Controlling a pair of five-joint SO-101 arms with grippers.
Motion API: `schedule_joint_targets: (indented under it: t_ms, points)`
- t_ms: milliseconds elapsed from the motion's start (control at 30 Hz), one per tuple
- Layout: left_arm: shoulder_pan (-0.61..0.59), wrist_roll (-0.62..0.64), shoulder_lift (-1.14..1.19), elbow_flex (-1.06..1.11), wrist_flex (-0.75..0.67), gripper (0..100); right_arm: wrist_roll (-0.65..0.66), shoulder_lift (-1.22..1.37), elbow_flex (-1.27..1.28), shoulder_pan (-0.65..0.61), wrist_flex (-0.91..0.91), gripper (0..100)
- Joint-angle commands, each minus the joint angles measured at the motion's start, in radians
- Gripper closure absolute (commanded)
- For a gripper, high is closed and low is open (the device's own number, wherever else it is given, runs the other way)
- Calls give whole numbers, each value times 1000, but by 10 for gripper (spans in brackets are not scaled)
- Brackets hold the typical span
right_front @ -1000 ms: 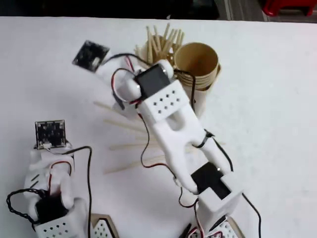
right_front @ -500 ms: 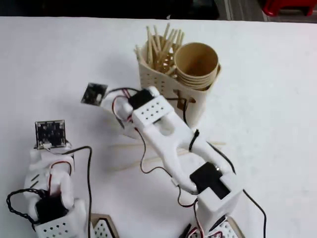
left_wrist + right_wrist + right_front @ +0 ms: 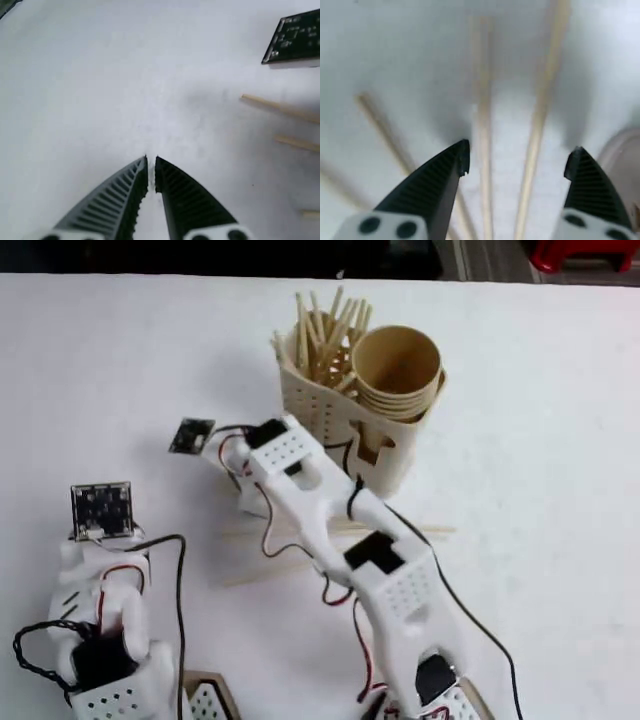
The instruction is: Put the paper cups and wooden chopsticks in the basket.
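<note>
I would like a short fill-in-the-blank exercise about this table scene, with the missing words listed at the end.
1. The paper cups stand stacked inside the ____.
2. The right hand hangs wide ____ over loose chopsticks on the table.
3. The left hand is ____ over a bare part of the table.
Missing words: basket; open; shut.

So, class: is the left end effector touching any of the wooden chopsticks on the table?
Apart. The left wrist view shows bare table between the shut left end effector and the nearest chopsticks.
</note>
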Motion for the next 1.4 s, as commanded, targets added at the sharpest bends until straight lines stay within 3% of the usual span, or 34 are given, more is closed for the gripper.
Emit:
schedule_joint_targets:
  t_ms: [0, 167, 433, 633, 1000, 1367]
  points:
    - [-5, -12, -10, -9, -14, 950, -2, 48, -132, 36, 35, 693]
    - [-5, -12, -10, -9, -14, 950, 0, 107, -195, 30, 71, 724]
    - [-5, -12, -10, -9, -14, 950, 8, 140, -212, 12, 139, 985]
    - [-5, -12, -10, -9, -14, 950, 0, 124, -213, 12, 147, 980]
    - [-5, -12, -10, -9, -14, 950, -41, -148, -204, 12, 213, 979]
    - [-5, -12, -10, -9, -14, 950, -43, -113, -127, -7, 225, 940]
